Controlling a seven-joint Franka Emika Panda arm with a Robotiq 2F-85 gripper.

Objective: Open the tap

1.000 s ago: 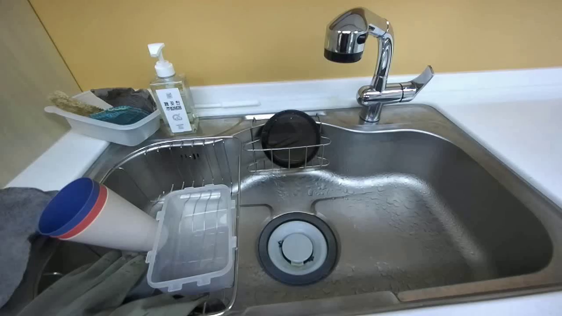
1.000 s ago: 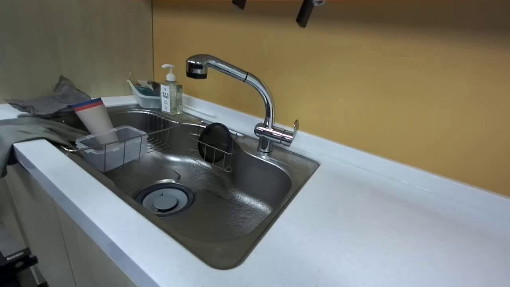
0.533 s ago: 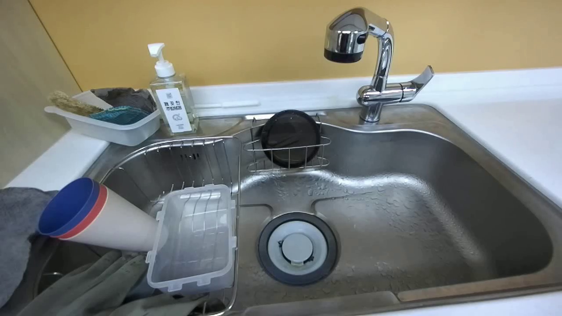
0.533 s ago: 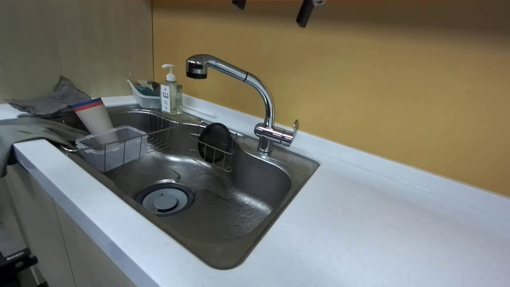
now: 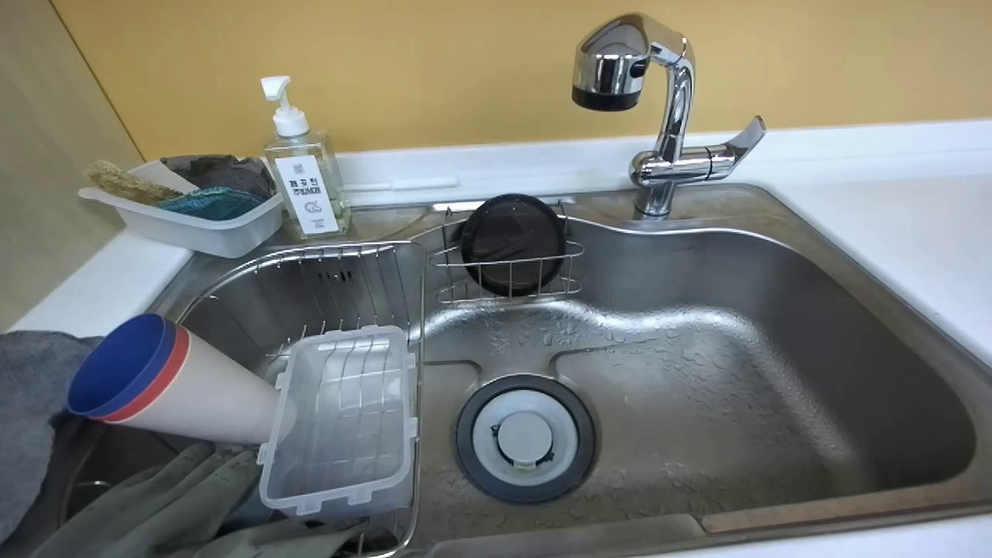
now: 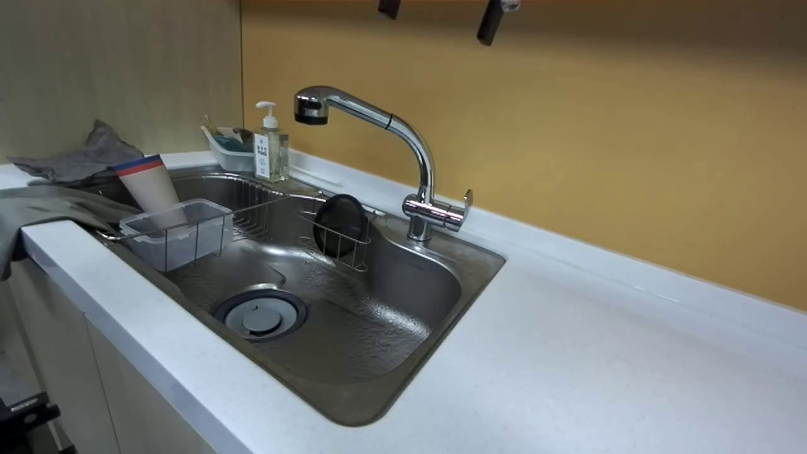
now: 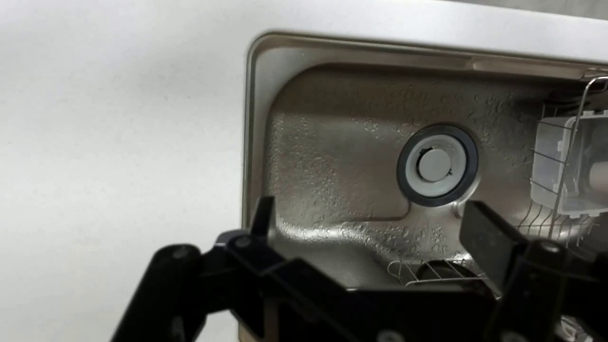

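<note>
The tap (image 5: 676,108) is shiny chrome with a rounded spray head (image 5: 610,74). It stands at the sink's back edge and also shows in an exterior view (image 6: 423,167). Its flat side lever (image 5: 748,141) sticks out to the right and tilts up; it shows there too (image 6: 468,203). No water flows from the spray head. My gripper (image 6: 440,17) hangs at the top edge of an exterior view, above the tap and apart from it, with only its fingertips showing. In the wrist view my gripper (image 7: 369,206) is open and empty over the sink. The tap does not show there.
The steel sink (image 5: 775,213) holds a wire rack with a clear plastic box (image 5: 341,418) and stacked cups (image 5: 209,387). A black round item (image 5: 513,246) sits in a small wire basket. A soap bottle (image 5: 308,182) and white tray (image 5: 201,229) stand back left.
My gripper's fingertips have shifted slightly right and down at the top of an exterior view. The tap and its lever have not moved.
</note>
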